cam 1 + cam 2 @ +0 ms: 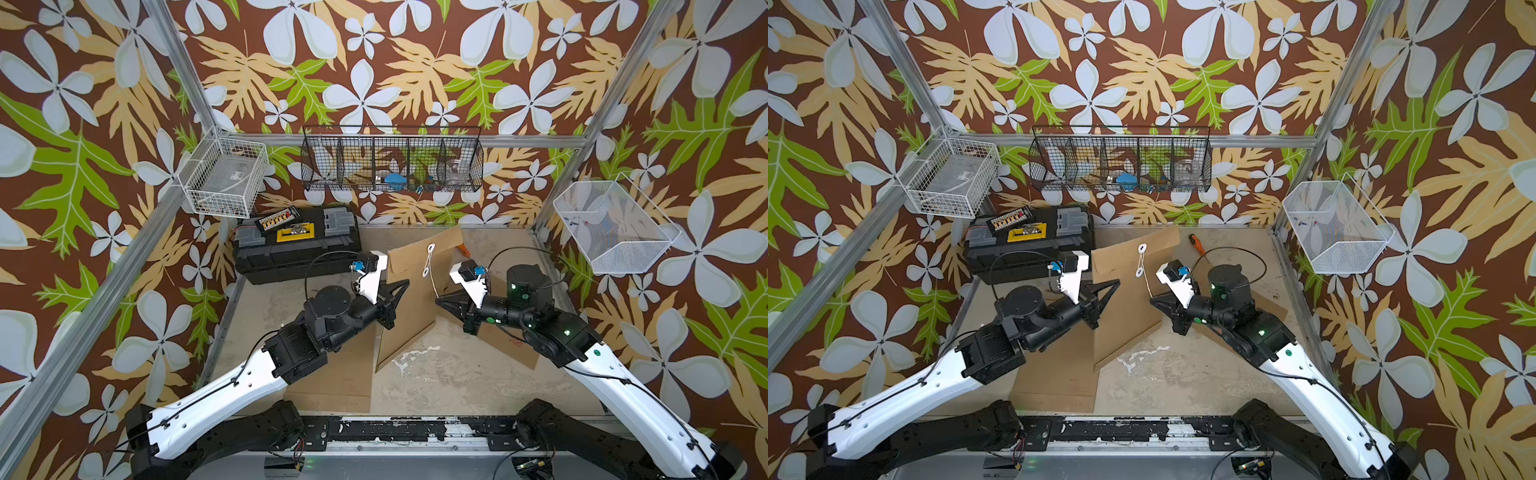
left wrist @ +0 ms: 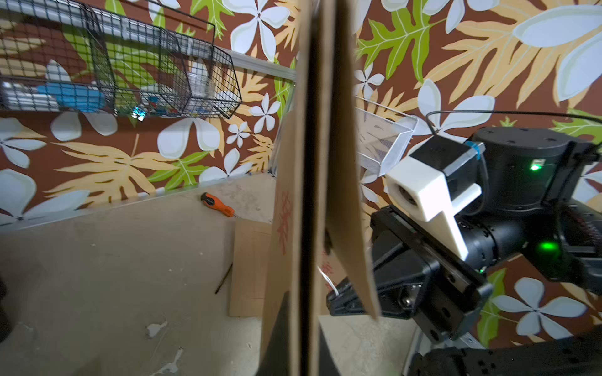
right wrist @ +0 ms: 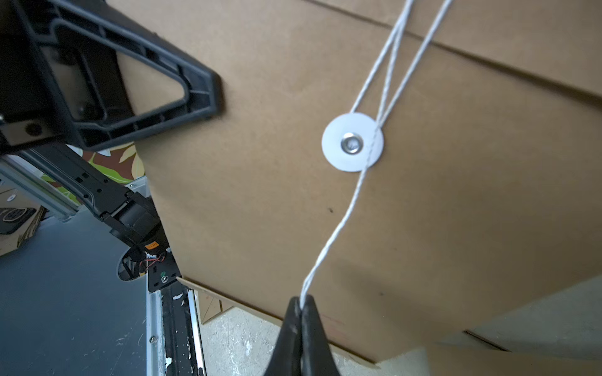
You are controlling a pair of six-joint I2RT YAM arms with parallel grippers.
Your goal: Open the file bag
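- while my left end effector [image 1: 400, 286] clamps the edge of the file bag [image 1: 409, 316], upright at the middle of the bench [image 1: 436, 382], my right end effector [image 3: 301, 302] is pinched closed on the white string [image 3: 338, 224].
- i keep the string taut and circle it off the lower disc [image 3: 352, 142], never yanking.

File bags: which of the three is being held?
The upright bag in the middle: left fingers grip its edge, right fingers pinch its string. The other two bags lie flat.
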